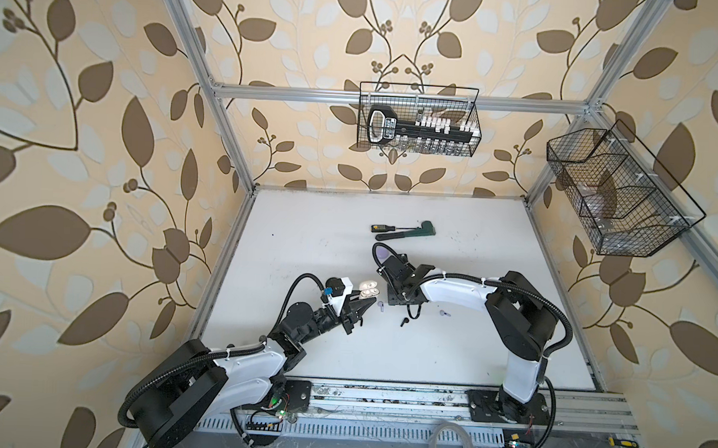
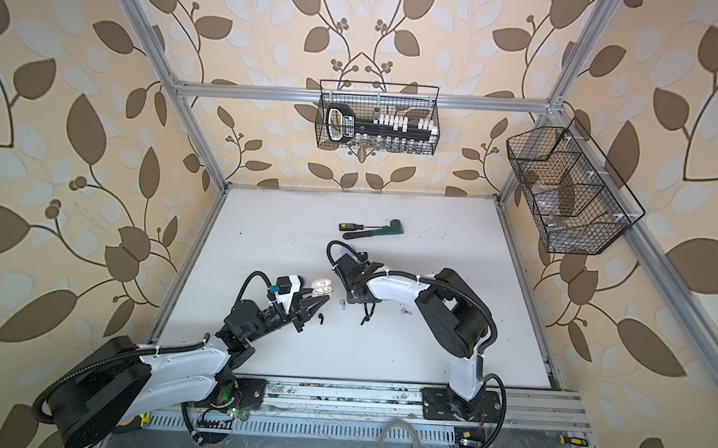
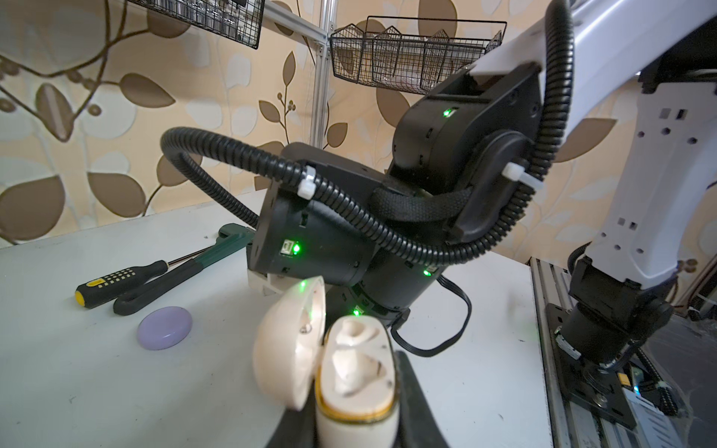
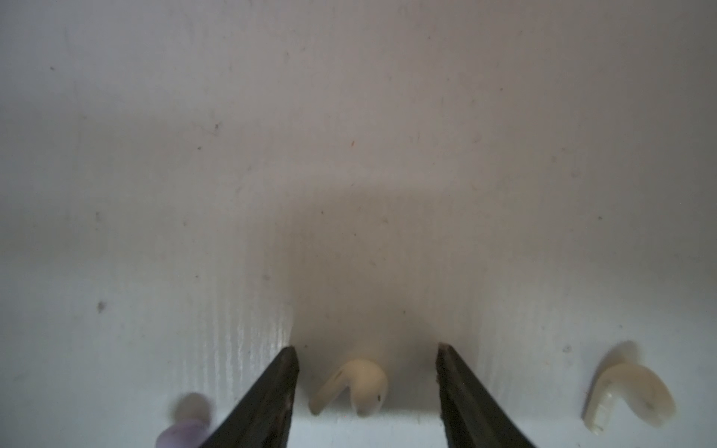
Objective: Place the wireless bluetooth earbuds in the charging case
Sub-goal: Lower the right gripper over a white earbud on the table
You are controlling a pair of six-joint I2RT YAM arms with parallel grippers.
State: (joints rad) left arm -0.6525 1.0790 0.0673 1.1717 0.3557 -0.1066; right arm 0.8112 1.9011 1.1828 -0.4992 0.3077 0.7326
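My left gripper [image 3: 357, 407] is shut on the base of a cream-white charging case [image 3: 355, 372], lid swung open, both sockets bare. The top right view shows this case [image 1: 369, 293] [image 2: 322, 290] left of centre. My right gripper [image 4: 366, 347] points down at the table, open, with a white earbud [image 4: 353, 386] lying between its fingertips and touching neither. A second white earbud [image 4: 628, 391] lies outside one finger and a lavender earbud [image 4: 186, 422] outside the other. Top views show lavender earbuds [image 1: 381, 305] [image 1: 443, 313] and a black earbud [image 2: 321, 318] on the table; the right wrist [image 1: 404, 281] hides its fingers.
A shut lavender case [image 3: 165, 327] lies beyond the right arm. A screwdriver [image 1: 384, 227] and a green wrench [image 1: 415, 231] lie at the back of the white table [image 1: 307, 231]. Wire baskets [image 1: 418, 119] [image 1: 617, 190] hang on the frame.
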